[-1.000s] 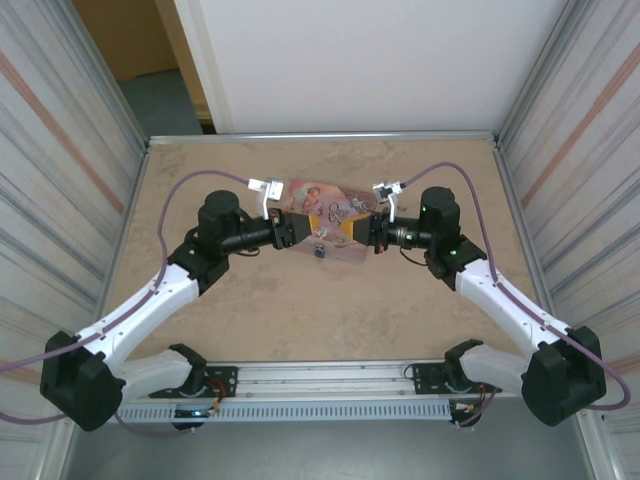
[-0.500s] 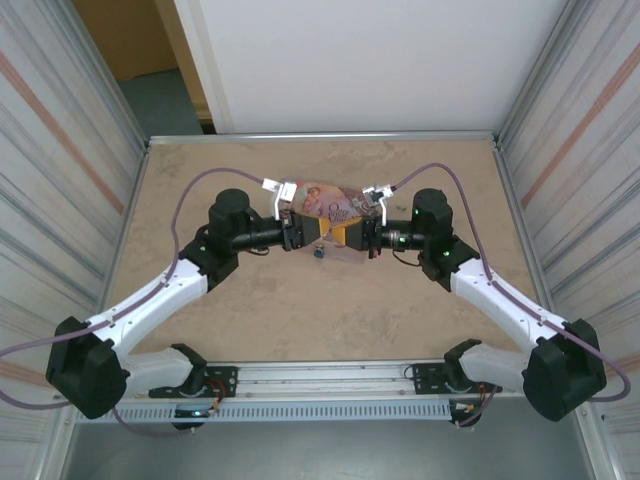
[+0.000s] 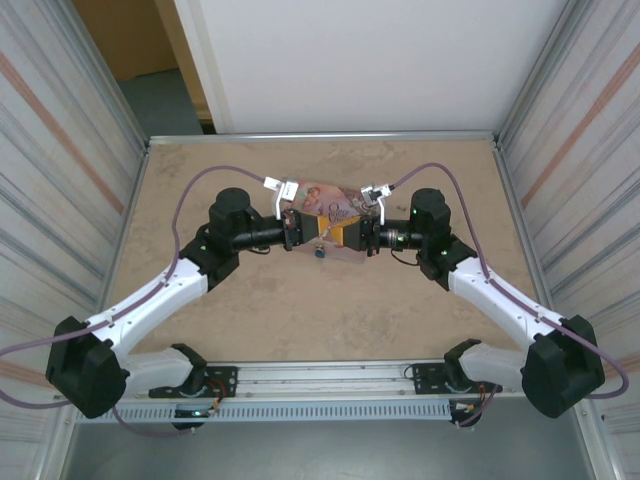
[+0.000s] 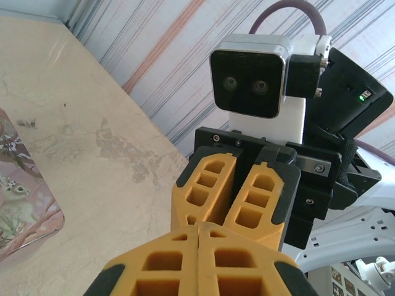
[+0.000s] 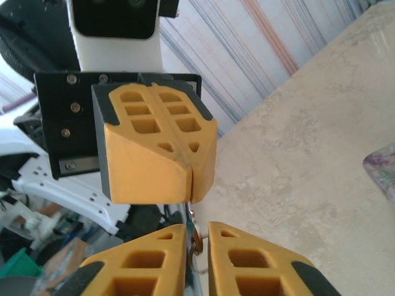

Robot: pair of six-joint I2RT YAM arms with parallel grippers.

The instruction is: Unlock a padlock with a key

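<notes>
Top external: over the pink tin [image 3: 335, 203], left gripper [image 3: 314, 231] and right gripper [image 3: 331, 233] meet tip to tip, with the padlock [image 3: 320, 252] a teal speck just beneath. Left fingers [image 5: 154, 154] are pressed together. Right fingers [image 5: 247, 265] stand slightly open around a half-hidden brassy bit [image 5: 196, 242]. The key is indistinguishable.

matt orange plastic fingers [image 5: 148, 154]; smooth, stone-patterned beige table [image 3: 300, 310]; glossy printed tin [image 4: 18, 209]; striped walls [image 3: 60, 150].

The padlock [image 3: 320, 252] is a speck too small to detail, and the pink tin [image 3: 325, 197] is partly covered.
</notes>
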